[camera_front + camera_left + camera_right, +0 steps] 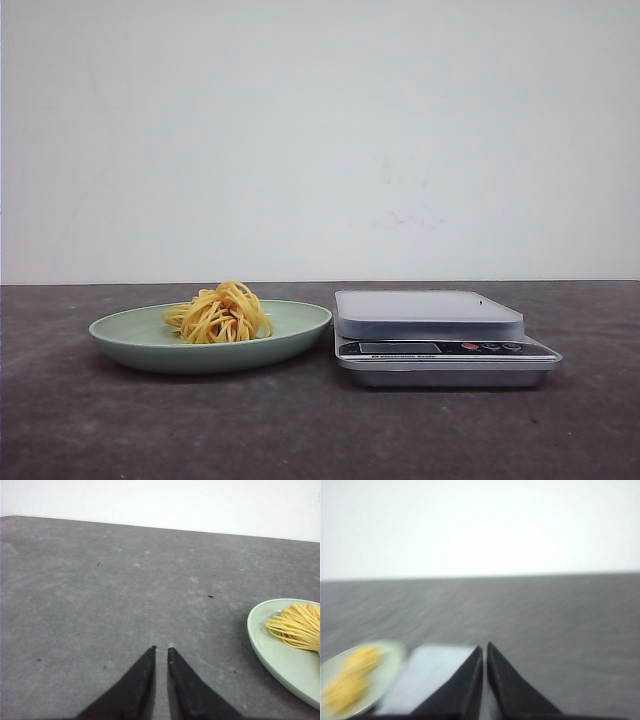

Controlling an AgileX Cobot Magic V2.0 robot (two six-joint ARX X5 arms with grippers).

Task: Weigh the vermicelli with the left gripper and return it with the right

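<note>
A plain white wall backs the dark grey counter (80, 430). Nothing is weighed yet: the vermicelli (221, 314) sits on the green plate (120, 335), the scale (440, 340) beside it bare. My left jaws (161, 650) and right jaws (484, 647) are nearly closed, empty.

vermicelli (221, 314): yellow-orange strands
plate (290, 335): pale green, plain
scale (440, 337): silver-grey body, dark panel with a red button
table (300, 430): dark grey, faintly mottled
wall (320, 140): off-white
left gripper (161, 651): black
right gripper (484, 647): black
</note>
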